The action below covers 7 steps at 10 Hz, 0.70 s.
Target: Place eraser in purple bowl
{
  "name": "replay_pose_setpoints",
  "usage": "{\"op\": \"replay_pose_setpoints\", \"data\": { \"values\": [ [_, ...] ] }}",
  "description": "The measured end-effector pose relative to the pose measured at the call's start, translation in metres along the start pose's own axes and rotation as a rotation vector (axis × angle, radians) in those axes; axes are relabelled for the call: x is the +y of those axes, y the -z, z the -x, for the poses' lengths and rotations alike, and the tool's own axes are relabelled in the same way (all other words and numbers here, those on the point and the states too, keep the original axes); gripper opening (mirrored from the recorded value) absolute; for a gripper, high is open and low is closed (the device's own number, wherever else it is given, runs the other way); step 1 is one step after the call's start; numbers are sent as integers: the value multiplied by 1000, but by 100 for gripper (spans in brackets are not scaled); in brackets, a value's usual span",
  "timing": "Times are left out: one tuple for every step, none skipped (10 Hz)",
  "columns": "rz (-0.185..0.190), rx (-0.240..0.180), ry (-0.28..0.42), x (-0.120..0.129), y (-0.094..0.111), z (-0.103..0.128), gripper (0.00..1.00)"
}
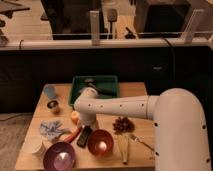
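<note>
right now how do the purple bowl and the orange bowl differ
Colour: the purple bowl is glossy magenta, the orange bowl coppery. Place: the purple bowl sits front-left of the eraser; the orange bowl sits right of the eraser, slightly farther back. Shared: round, upright, similar size, eraser in neither. The gripper is above the eraser, behind both.

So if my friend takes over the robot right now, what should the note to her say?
Hand: low over the table, at the far end of the eraser. I can't tell if it has hold of it.
Eraser: on the table, between the carrot and the orange bowl.
Purple bowl: at the near edge of the table, on the other side of the carrot. No eraser in it.
Done: nothing in the bowl yet.
Left: grab the eraser if it isn't held yet, lift it, carry it over the purple bowl, let go.
</note>
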Motion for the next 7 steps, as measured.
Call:
{"op": "replay_pose_setpoints", "data": {
  "values": [
    [-1,-13,-11,3,-7,0,49],
    [-4,-21,-20,3,-8,-1,41],
    [-1,-21,-18,3,-7,0,31],
    [4,-21,-13,5,-6,1,19],
    [5,-23,-12,5,-4,2,11],
    [5,-23,-12,5,-3,2,6],
    [5,-23,-11,5,-2,3,7]
  ]
}}
